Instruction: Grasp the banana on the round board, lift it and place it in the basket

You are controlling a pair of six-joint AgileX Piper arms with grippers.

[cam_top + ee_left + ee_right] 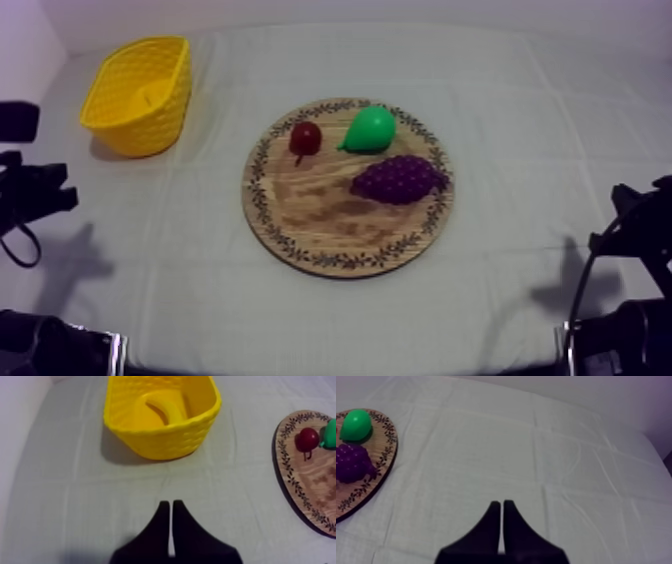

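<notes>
and here is the banana (167, 410), lying curled on the floor of the yellow basket (140, 135), not on the wooden board (320, 215). seen from above, the basket sits on the table (520, 130) out at about ten o'clock from the board, well apart from it, with its long side tilted a little. the board lies near the middle of the table with three toys on it: the small red fruit (305, 138) at roughly eleven o'clock, the pear (370, 129) at about one o'clock just beside it, and the bunch of grapes (398, 179) over toward three o'clock, close under the pear. the half of the board from five round to nine o'clock is bare wood inside the patterned rim. the left hand (171, 507) hangs over bare cloth, its two black fingers pressed together into a narrow wedge and gripping nothing, pointing at the near wall of the basket with a clear stretch of cloth between. the right hand (501, 507) looks the same, fingers together and holding nothing, over open cloth off the three o'clock side of the board, the pear and grapes off to one side of it.
</notes>
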